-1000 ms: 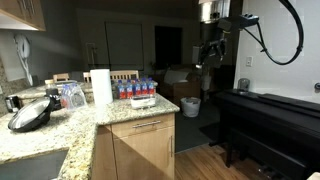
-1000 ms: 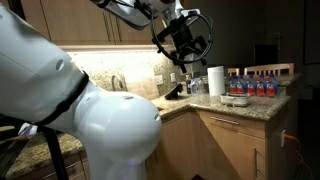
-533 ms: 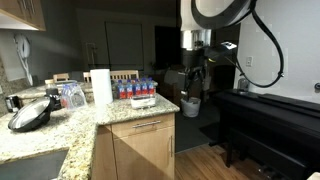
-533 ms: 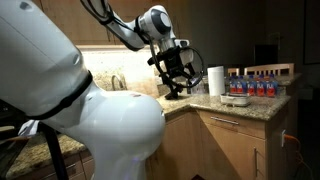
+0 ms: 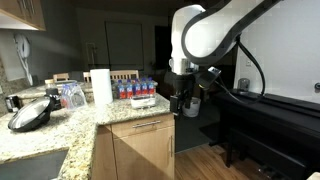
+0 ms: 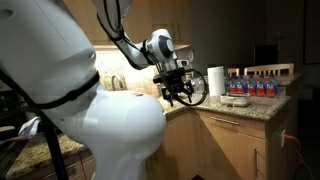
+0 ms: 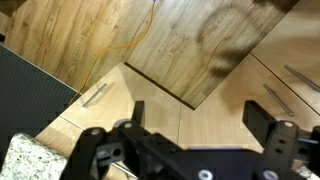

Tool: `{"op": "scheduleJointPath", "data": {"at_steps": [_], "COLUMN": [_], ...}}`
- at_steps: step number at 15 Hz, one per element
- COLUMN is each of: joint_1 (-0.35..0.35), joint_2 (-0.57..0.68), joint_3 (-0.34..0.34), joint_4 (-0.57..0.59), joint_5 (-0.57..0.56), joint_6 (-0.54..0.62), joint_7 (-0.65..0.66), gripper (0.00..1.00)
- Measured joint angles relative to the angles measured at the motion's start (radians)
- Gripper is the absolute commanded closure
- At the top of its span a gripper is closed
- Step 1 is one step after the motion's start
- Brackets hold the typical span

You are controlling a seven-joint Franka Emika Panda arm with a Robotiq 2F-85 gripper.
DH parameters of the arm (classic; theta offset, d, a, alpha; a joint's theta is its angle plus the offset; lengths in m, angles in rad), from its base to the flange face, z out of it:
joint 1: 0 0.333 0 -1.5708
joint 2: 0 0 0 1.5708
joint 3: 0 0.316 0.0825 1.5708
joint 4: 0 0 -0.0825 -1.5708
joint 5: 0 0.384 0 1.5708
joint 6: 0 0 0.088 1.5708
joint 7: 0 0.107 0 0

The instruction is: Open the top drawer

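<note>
Gripper (image 5: pixel 183 100) is released, fingers (image 7: pixel 272 126) spread wide in the wrist view with nothing between them. It hangs off the counter corner, right of the top drawer (image 5: pixel 140 130), near it but not touching. The drawer is closed, just under the granite counter (image 5: pixel 70 130) lip and above the taller cabinet door (image 5: pixel 140 158). My call: drop to the bar handle (image 5: pixel 148 126), straddle its middle, clamp, pull straight out, no twist. Front is flat smooth light wood, the bar slim silver metal and likely slick, the counter speckled polished stone.
</note>
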Motion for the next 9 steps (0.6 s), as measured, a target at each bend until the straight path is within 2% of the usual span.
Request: {"op": "scheduleJointPath", "data": {"at_steps": [5,9], "joint_1": [-0.001,-0.018], "joint_2": [-0.018,-0.080], "joint_3": [0.002,0.041], "joint_4": [0.002,0.039], "joint_5": [-0.002,-0.087], "joint_6": [-0.002,-0.004], "joint_7": [0.000,0.010], "gripper": [0.00,0.00]}}
